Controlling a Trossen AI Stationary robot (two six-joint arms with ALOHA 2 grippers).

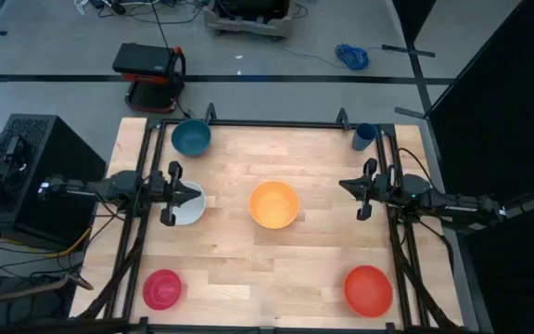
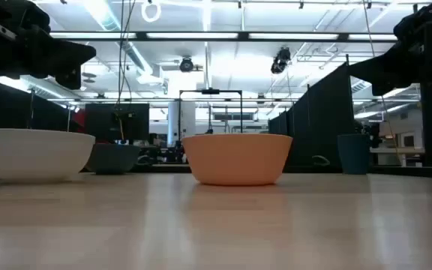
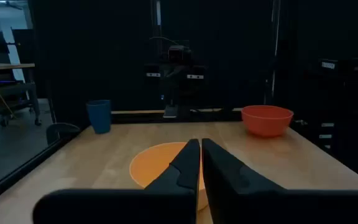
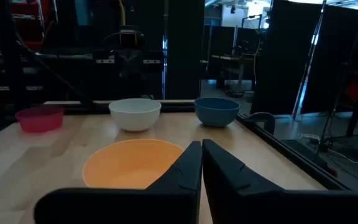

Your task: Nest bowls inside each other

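All five bowls sit apart on the desk [image 1: 248, 278], mouths up, none nested yet. Taking the orange bowl [image 1: 274, 205] at the desk's middle as landmark: the white bowl [image 1: 187, 204] lies to its left, partly under the left arm; the teal-blue bowl [image 1: 191, 137] is beyond the white one, at the far left corner; the magenta-pink bowl [image 1: 162, 289] is at the near left and the red bowl [image 1: 368, 289] at the near right. A blue cup [image 1: 364, 136] stands at the far right corner.

The left pincer [image 1: 180, 196] hangs over the white bowl's rim, fingers pressed together and holding nothing. The right pincer [image 1: 361, 191] waits to the right of the orange bowl, also closed and empty, both aimed towards that bowl.

The step in hand looks like the first pick. To do it well, I judge the pincer must first spread its fingers, then come down so one finger goes inside a bowl's wall and the other outside, pinching the rim. Lift level, carry it over the orange bowl, centre it, and lower before letting go.

The bowls are round, so none has a long axis across the desk; each one's axis stands vertical, opening upward, so any point of the rim serves.
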